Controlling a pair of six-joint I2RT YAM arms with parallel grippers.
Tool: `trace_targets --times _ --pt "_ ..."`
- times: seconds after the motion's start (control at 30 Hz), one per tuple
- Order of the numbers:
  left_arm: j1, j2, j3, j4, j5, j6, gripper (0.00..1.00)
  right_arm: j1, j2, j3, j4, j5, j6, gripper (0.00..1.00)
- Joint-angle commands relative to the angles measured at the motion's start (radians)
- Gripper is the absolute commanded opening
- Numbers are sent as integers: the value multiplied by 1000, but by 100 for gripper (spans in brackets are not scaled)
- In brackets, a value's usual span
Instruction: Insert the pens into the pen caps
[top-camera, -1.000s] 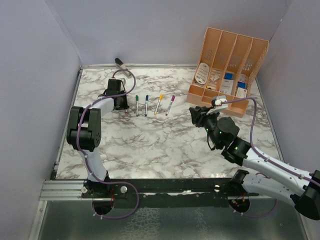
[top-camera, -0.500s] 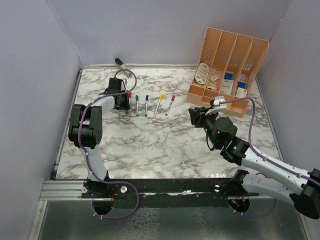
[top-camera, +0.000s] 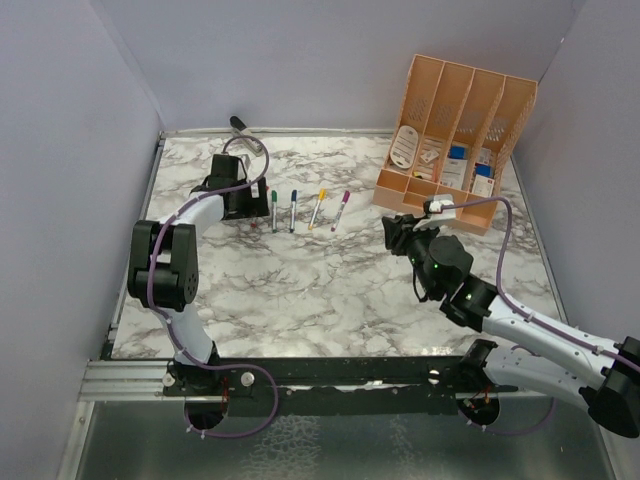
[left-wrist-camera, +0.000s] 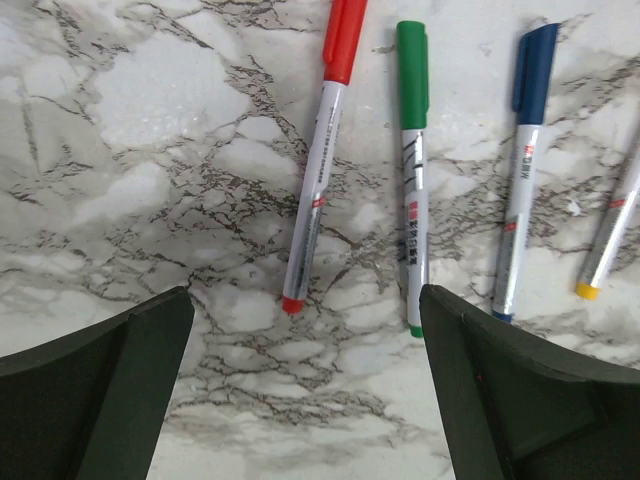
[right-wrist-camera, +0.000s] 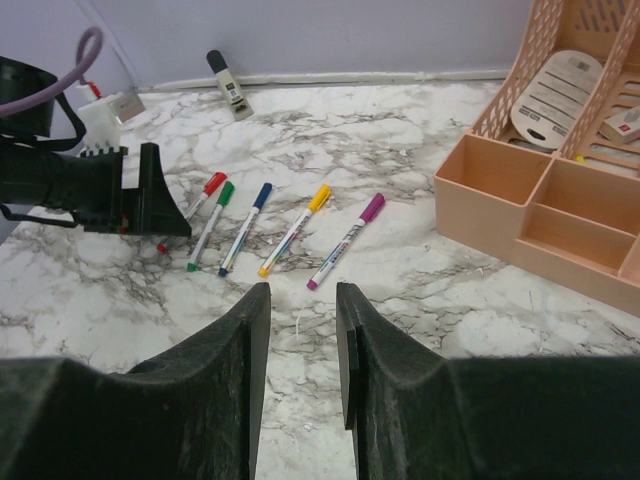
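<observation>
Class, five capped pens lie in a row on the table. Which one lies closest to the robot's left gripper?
The red-capped pen, at the row's left end, right under the open left gripper.

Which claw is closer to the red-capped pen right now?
Left. The left claw hangs over the red-capped pen, jaws open on either side of its end. The right claw sits well off, past the other four pens.

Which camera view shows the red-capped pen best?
The left wrist view: the red-capped pen lies almost whole and close, cap on, ahead of the open jaws. The right wrist view shows it small, its middle behind the left gripper. From the top, that gripper hides almost all of it.
</observation>
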Motion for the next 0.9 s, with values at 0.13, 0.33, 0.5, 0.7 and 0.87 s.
trace_targets --times 0.13,0.33,0.5,0.7,0.87 --pt "1 -258 -38 2 -47 -6 99 -131 0 -12 3 103 7 38" --pt "11 -335 -40 -40 -125 17 99 -602 29 -20 -69 -219 197 42" --pt "96 -354 -69 -65 -265 -49 99 -907 49 -54 -79 -403 305 43" --pt "144 -333 -63 -118 -471 -97 99 -931 44 -64 -83 -374 296 43" --pt "148 -319 -55 -126 -471 -101 99 -931 47 -68 -83 -381 296 43"
